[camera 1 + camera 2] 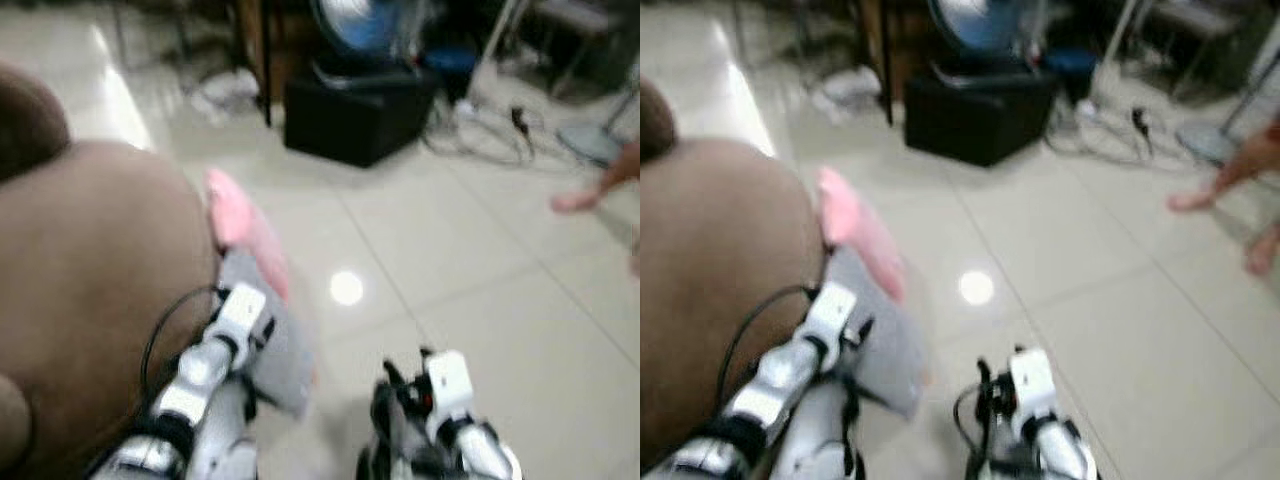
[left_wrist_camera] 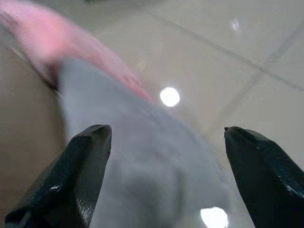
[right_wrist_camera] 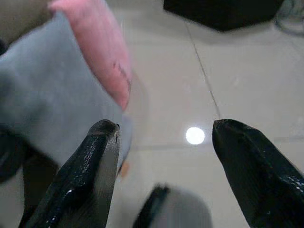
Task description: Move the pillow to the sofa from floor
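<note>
The pillow is grey, with a separate pink one beside it, and leans against the side of the brown sofa, its lower end near the tiled floor. All views are blurred. My left gripper is right at the pillow, open wide, and the grey cloth spreads between and ahead of its fingers. My right gripper is open over bare floor just to the right of the pillow, with nothing between its fingers. In the left eye view the right gripper sits low at centre.
A black box with a blue fan on it stands ahead on the floor. Cables lie to its right. A person's foot is at the right edge. Pale tiled floor stretches between.
</note>
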Robot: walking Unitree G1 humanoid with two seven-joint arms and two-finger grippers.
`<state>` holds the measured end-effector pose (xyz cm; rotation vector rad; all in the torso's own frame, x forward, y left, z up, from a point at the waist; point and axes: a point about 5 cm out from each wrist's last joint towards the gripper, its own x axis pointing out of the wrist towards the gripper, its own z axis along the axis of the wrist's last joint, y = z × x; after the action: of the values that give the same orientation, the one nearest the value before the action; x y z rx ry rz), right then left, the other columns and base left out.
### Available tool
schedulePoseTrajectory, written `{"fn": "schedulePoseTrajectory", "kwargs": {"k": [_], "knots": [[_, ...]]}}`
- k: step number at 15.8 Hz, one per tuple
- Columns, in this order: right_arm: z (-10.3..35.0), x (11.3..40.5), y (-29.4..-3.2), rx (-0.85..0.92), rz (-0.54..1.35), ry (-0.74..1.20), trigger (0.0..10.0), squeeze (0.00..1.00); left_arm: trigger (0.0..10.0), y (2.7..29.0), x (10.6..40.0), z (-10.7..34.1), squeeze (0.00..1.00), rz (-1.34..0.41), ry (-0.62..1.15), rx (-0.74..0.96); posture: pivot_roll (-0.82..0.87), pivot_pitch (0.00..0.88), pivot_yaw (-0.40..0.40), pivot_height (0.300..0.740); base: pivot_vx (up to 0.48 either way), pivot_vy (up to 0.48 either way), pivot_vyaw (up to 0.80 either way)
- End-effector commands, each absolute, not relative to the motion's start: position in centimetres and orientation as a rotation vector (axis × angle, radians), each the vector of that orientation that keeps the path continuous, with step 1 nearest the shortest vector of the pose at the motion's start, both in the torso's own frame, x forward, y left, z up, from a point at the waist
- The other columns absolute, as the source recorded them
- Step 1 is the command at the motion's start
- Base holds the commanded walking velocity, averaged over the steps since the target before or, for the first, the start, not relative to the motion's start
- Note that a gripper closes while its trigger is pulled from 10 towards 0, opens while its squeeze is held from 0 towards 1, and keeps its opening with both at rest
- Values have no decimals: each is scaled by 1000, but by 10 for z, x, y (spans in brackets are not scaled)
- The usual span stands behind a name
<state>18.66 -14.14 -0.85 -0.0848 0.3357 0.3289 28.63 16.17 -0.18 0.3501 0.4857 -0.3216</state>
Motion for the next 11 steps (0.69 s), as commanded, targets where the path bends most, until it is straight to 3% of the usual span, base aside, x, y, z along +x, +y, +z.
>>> {"fn": "schedulePoseTrajectory", "kwargs": {"k": [1, 3, 5, 9, 11], "knots": [[-3, 184, -144, -99, 345, 329, 10000, 0, 10000, 158, 291, -3, 0, -326, 537, 334, 26, 199, -83, 580, 0, 0, 0], [1, 180, -145, -96, 349, 333, 10000, 0, 10000, 162, 297, -1, 0, -288, 557, 421, 4, 224, -81, 580, 0, 0, 0], [11, 175, -142, -102, 379, 325, 10000, 0, 10000, 186, 306, 6, 0, -97, 564, 500, -41, 267, -79, 580, 0, 0, 0], [20, 167, -140, -126, 436, 344, 10000, 0, 10000, 212, 303, 7, 0, 21, 613, 605, -92, 323, -74, 580, 0, 0, 0], [23, 165, -144, -132, 439, 356, 10000, 0, 10000, 218, 295, -1, 0, 21, 695, 578, -101, 334, -74, 580, 0, 0, 0]]}}
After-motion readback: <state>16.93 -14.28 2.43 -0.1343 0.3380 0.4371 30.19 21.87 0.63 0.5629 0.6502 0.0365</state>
